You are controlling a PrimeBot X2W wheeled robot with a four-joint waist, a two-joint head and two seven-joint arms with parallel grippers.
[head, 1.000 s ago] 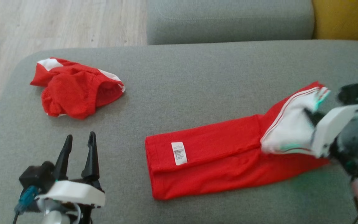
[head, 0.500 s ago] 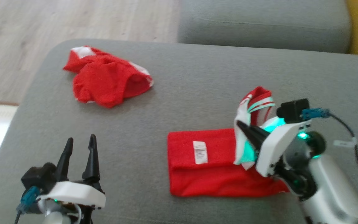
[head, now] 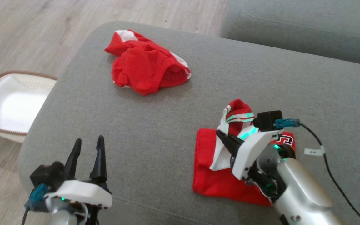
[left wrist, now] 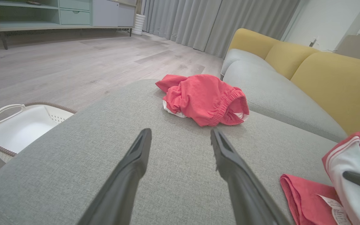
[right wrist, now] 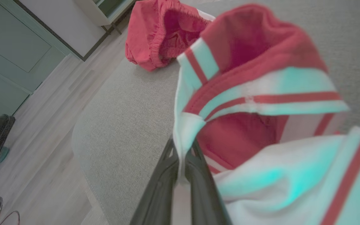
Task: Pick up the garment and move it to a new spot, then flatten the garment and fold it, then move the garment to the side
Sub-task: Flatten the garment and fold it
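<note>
Cloth of the garment (head: 211, 184), lying well apart from the crumpled red shorts (head: 145, 68), has been carried over its red half by the right pincer (head: 220, 133), clenched on the striped end, so the fold is judged half made.

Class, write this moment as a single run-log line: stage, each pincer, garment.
stage: folding | right pincer: shut on garment, striped end raised above red half | left pincer: open, empty, over sofa cushion

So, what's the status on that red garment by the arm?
Right gripper shut on the garment, white striped edge raised over its flat red part. Left gripper open, empty. Other red garment lies apart, nothing in the way.
</note>
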